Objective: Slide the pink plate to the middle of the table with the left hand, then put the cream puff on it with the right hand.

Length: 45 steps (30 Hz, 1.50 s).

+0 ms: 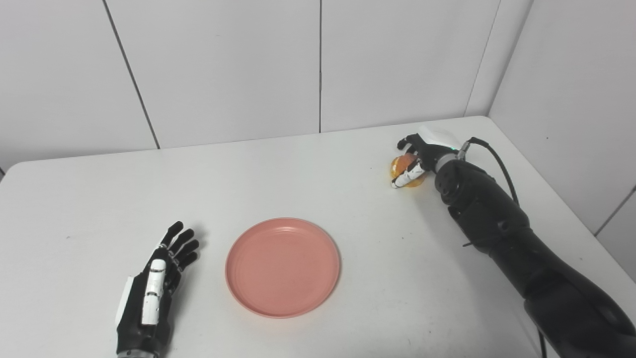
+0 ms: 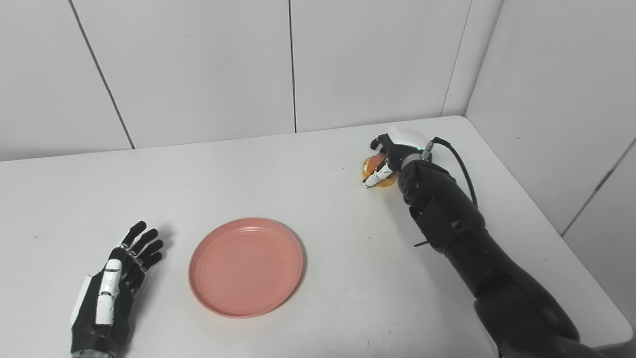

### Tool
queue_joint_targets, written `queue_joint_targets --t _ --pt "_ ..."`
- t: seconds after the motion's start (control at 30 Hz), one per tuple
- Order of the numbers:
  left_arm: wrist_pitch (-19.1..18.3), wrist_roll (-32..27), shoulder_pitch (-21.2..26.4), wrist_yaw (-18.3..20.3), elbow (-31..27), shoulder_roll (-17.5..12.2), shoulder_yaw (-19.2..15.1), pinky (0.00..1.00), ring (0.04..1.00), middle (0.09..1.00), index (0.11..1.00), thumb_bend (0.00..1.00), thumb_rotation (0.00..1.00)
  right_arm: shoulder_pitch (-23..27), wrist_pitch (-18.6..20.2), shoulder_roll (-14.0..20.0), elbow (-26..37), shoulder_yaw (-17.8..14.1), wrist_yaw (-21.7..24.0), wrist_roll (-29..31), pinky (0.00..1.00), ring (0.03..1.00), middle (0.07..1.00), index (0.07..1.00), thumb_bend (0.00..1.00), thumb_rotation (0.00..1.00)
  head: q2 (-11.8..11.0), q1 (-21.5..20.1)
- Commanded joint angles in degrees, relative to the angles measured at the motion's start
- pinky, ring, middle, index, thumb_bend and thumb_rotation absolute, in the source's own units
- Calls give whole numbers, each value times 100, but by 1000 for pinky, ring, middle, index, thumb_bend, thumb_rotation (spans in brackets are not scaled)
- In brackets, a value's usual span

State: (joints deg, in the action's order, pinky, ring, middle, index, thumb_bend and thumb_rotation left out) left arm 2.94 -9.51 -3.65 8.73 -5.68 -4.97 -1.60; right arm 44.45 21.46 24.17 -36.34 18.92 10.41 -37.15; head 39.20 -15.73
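Cream puff [image 1: 403,168] seemingly gripped by right hand [image 1: 421,154] (far corner); left hand [image 1: 158,286] splayed, empty.

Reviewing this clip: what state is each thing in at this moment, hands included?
pink plate: empty, flat on the table, near its middle.
cream puff: on the table at far right, off the plate.
left hand: open, resting beside the plate.
right hand: fingers curled around the cream puff.

The pink plate [image 1: 282,267], lower centre, is looking like smooth matt plastic with faint moulded rings. The table [image 1: 308,174] is showing a matt white finish — lightly scuffed. At upper right, the cream puff [image 1: 403,165] is gleaming, glossy amber. Both hands are showing hard black-and-white casing — the left hand [image 1: 151,293], the right hand [image 1: 422,154].
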Motion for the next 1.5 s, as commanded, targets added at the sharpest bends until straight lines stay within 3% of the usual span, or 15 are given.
queue_joint_targets --t 0.0,0.03,0.13,0.27,0.3,0.37,0.63,0.87,1.1,1.33,1.47 --pt "-55 64 -237 -45 45 -21 -4 876 866 885 872 448 1000 227 -172 46 -8 21 2 43 345 398 483 563 627 135 -4 8" --pt "-59 61 -236 -48 45 -19 -6 877 866 884 871 447 1000 228 -152 56 5 41 18 41 337 395 481 519 562 135 -4 8" --pt "-69 53 -230 -54 44 -17 -9 878 864 881 869 446 1000 193 -147 103 107 68 33 46 334 393 474 489 519 130 -10 7" --pt "-26 26 -212 -29 90 -43 1 883 866 883 872 449 1000 139 -104 168 277 71 54 50 337 391 466 486 513 126 -6 9" --pt "-35 28 -211 -35 89 -42 0 882 864 883 871 449 1000 137 -101 176 291 60 55 60 340 393 456 512 518 51 -7 11" --pt "-77 45 -214 -56 66 -35 3 880 863 882 870 451 1000 138 -91 179 304 16 52 107 350 405 456 521 522 13 -6 14" --pt "-17 57 -197 -52 118 -25 16 879 867 883 871 452 1000 91 102 244 688 -18 130 84 351 412 454 522 524 0 -2 56" --pt "-3 55 -163 -54 127 9 45 878 865 886 874 454 1000 -114 275 386 1642 -70 268 -57 325 382 441 538 521 0 -15 141" --pt "31 161 -147 -115 144 82 83 868 861 881 867 459 1000 -236 539 389 2828 -196 873 -116 338 399 442 545 518 0 -26 283" --pt "33 256 -147 -179 104 172 125 854 856 878 867 444 1000 -280 545 70 3744 -326 1496 -310 320 387 438 543 518 0 -19 416" --pt "15 383 -174 -247 25 234 168 849 856 879 867 444 1000 -282 498 -126 4265 -127 1702 -401 309 387 445 543 518 0 6 561"
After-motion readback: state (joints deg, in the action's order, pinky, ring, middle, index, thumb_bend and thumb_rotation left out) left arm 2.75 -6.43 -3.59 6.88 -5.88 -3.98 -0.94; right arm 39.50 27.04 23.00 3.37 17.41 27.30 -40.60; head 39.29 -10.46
